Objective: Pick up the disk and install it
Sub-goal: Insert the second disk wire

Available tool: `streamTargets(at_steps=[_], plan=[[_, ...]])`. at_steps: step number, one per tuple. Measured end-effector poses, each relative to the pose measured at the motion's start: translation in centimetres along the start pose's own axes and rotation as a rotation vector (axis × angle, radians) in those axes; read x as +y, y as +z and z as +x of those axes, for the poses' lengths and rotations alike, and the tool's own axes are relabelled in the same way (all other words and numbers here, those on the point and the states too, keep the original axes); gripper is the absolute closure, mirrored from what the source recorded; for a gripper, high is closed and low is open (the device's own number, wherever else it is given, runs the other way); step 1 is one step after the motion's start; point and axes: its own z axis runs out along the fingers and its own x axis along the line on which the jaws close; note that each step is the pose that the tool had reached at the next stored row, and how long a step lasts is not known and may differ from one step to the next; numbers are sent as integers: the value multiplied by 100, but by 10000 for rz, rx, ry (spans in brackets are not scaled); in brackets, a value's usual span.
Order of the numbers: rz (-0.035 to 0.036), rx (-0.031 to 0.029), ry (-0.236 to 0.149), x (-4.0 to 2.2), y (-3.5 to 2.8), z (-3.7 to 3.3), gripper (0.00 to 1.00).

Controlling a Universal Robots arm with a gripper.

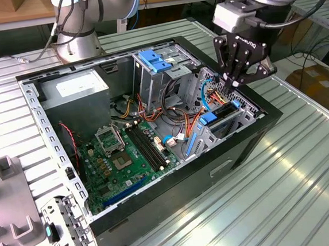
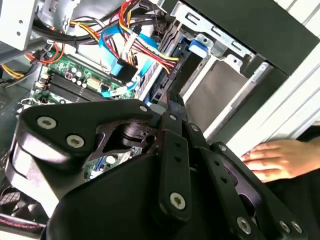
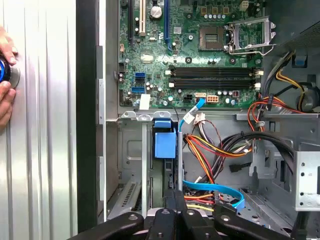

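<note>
Several loose cables (image 1: 208, 99) crowd the narrow-closed claw (image 1: 232, 84) above the disk (image 1: 224, 114).

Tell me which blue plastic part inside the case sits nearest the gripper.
The blue tab on the low drive bay, just below the gripper. The light-blue latch atop the tall cage sits farther toward the exterior view's left.

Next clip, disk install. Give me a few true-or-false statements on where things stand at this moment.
1. The computer case lies open on the slatted table. True.
2. The gripper hangs over the power supply. False: the gripper is over the drive bay; the power supply sits at the case's other end.
3. The disk lies on the table outside the case. False: the disk, its blue carrier showing, stands in the drive bay near the gripper.
4. A hand rests on the table beside the case. True.
5. The processor socket carries a cooler. False: the processor socket is bare.
</note>
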Motion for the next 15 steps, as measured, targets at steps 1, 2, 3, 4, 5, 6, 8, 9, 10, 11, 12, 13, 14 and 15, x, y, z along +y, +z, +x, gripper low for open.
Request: streamTargets(at_steps=[1,2,3,4,5,6,8,9,10,11,12,13,14,15], plan=[[-3,0,0,0,-10,0,89],[-4,-4,0,0,-10,0,89],[-7,-5,0,0,-12,1,89],[-9,-2,0,0,-15,1,89],[-11,-2,0,0,-17,0,89],[-13,-2,0,0,-19,1,89],[-13,125,-4,-1,-21,-56,89],[-12,356,-6,0,-25,-127,89],[-11,504,-9,0,-25,-184,89],[-11,586,-10,1,-27,-226,89],[-10,704,-12,0,-30,-289,89],[-10,789,-14,0,-31,-336,89],[-10,824,-15,-1,-32,-363,89],[-12,850,-16,-1,-33,-395,89]])
